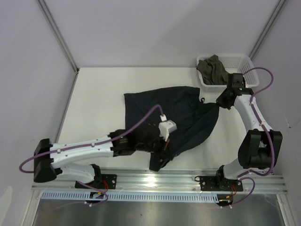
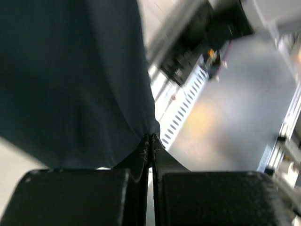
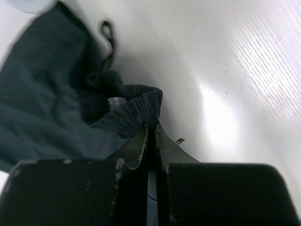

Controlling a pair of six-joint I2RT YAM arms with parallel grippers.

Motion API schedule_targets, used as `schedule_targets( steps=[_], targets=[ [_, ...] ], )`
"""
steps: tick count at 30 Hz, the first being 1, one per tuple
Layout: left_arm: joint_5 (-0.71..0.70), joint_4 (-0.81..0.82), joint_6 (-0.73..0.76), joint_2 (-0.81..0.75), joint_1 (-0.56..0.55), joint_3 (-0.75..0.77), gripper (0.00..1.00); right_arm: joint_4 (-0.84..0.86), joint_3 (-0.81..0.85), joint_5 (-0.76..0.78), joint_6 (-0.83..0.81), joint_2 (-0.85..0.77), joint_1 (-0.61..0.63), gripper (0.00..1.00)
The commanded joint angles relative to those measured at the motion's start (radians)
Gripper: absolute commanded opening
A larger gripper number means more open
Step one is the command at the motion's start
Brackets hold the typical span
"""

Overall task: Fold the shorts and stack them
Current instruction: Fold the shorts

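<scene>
Find the shorts [image 1: 186, 113] spread across the middle of the table [image 1: 99, 99], somewhat right of centre. Note left gripper [image 2: 151, 141] clenched on a fold at the near edge of the fabric, with cloth drawn taut away from the fingertips. Note right gripper [image 3: 151, 129] pinched tight on the gathered waistband at the right-hand corner, with black drawstring [image 3: 108, 35] looped on the table just beyond. Log white basket [image 1: 249, 66] at the far right corner, with olive garment [image 1: 214, 69] inside.
</scene>
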Motion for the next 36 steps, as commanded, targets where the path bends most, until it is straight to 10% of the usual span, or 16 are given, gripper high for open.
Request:
schedule_targets(
  steps=[1,13,24,32,34,36],
  targets=[
    [0.015,-0.072,0.03,-0.113,0.124,-0.026,0.0,-0.098,0.14,0.075,0.058,0.002,0.039,0.0],
    [0.021,-0.227,0.136,-0.273,0.528,-0.026,0.0,-0.414,0.442,0.238,0.319,0.215,0.108,0.0],
    [0.193,-0.151,0.189,-0.324,0.505,-0.102,0.0,-0.266,0.008,0.253,0.347,0.0,0.014,0.0],
    [0.122,-0.051,0.165,-0.223,0.284,-0.152,0.0,-0.144,-0.293,0.237,0.341,-0.118,-0.043,0.0],
    [0.113,-0.02,0.154,-0.201,0.217,-0.159,0.0,-0.101,-0.339,0.232,0.307,-0.13,-0.056,0.15],
    [0.078,0.007,0.153,-0.189,0.151,-0.159,0.0,-0.057,-0.375,0.234,0.284,-0.165,-0.059,0.57]
  ],
)
